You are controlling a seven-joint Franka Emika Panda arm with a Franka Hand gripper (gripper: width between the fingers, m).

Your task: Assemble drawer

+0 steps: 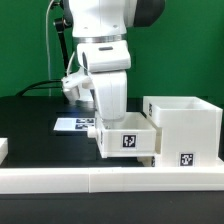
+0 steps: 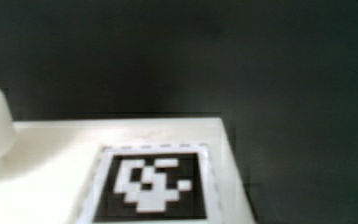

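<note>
Drawer housing [image 1: 185, 128] stands on the table beside the smaller drawer box [image 1: 130, 136], which your gripper [image 1: 108, 118] overhangs, finger state indiscernible; should you push it off-axis, the box will likely jam against the housing's opening.

One small drawer box [image 1: 128, 137], one larger drawer housing [image 1: 184, 125] (both tagged), one marker board [image 1: 76, 125].
</note>
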